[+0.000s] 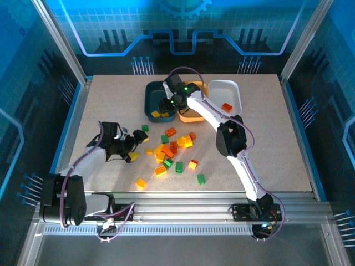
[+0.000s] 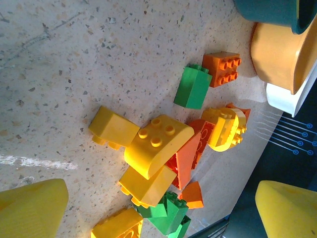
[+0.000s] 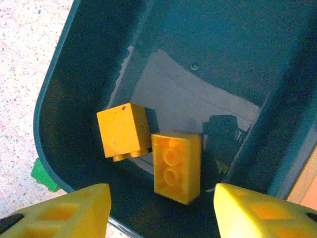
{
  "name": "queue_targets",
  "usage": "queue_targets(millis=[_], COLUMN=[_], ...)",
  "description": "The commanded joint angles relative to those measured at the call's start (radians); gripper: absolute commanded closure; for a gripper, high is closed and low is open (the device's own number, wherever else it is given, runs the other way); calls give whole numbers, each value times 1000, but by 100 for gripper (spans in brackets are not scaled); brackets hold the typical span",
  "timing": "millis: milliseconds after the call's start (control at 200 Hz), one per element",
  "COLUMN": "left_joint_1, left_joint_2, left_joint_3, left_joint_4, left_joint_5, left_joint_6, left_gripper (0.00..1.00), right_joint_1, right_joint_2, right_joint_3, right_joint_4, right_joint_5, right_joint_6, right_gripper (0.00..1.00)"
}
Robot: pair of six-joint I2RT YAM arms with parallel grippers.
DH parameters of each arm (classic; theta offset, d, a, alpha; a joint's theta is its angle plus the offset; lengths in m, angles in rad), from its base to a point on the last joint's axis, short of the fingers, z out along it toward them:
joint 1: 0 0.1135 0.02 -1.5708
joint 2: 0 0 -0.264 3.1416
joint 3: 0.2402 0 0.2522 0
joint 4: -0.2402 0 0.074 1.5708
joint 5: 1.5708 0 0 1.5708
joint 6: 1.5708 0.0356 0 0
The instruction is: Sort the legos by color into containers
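Right jaws: released; the two yellow fingers (image 3: pixel 64 213) stand wide apart with nothing between them, hanging over the dark teal tray (image 3: pixel 59 99).
Under the right jaws: two yellow legos lie on the teal tray's floor, a squarish brick (image 3: pixel 123 130) and a two-stud brick (image 3: pixel 177 166) just beside it, both clear of the fingers.
Beside that tray: a green brick (image 3: pixel 43 173) sits on the bench (image 1: pixel 111 100), just outside the tray wall.
Right arm (image 1: pixel 233 138): reaches from the near right edge forward and to the left, dark elbow raised over the bench, wrist bent down above the teal tray's near end.
Left jaws: released; the yellow fingers (image 2: pixel 29 208) are spread as wide as they go, empty, poised above the left side of the brick pile (image 1: pixel 172 147).
Under the left jaws: a large rounded yellow brick (image 2: pixel 157 144) rests on other yellow and orange legos; a green brick (image 2: pixel 192 88) and an orange brick (image 2: pixel 222 68) touch each other farther out.
Left arm (image 1: pixel 83 160): stretched low from the near left corner, forward and to the right, wrist at the pile's left edge.
Other trays: the orange-yellow tray (image 1: pixel 191 115) lies between the teal tray and the white tray (image 1: pixel 230 91), which holds one red-orange brick (image 1: pixel 227 107).
Loose legos: a yellow brick (image 1: pixel 141 182) and a green brick (image 1: pixel 201 178) lie nearer the arm bases, apart from the pile.
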Motion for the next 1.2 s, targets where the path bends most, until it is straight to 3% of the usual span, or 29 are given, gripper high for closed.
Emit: queue_targets(millis=[0, 95, 205, 320, 445, 510, 605, 750, 880, 1026, 1196], left_joint_1=[-10, -19, -38, -91, -173, -209, -251, -285, -305, -315, -315], left_joint_2=[-18, -15, -12, -1, 42, 64, 86, 128, 150, 129, 91], left_joint_3=[31, 45, 53, 57, 95, 114, 135, 162, 174, 160, 144], left_joint_4=[-5, 3, 15, 32, 24, 35, 47, 61, 64, 58, 29], left_joint_5=[29, 26, 19, -2, -33, -42, -68, -78, -79, -88, -108], left_joint_6=[15, 8, 4, 8, 39, 44, 40, 29, 21, 19, 32], left_gripper=[1, 1, 1, 1, 1, 1, 1, 1, 1, 1, 1], right_joint_1=[-2, 6, 9, -17, -21, 2, 60, 156, 211, 226, 229], right_joint_2=[-90, -196, -374, -562, -690, -747, -815, -850, -838, -779, -762], right_joint_3=[-5, -111, -411, -739, -961, -1073, -1211, -1313, -1328, -1323, -1345], right_joint_4=[-17, -6, 76, 156, 140, 141, 144, 164, 201, 189, 223], right_joint_5=[-9, 39, 114, 158, 155, 111, 84, 62, 93, 124, 156], right_joint_6=[4, -11, -14, -14, -6, 27, 129, 358, 456, 523, 595], right_gripper=[40, 40, 42, 55, 63, 57, 38, 29, 26, 27, 36])
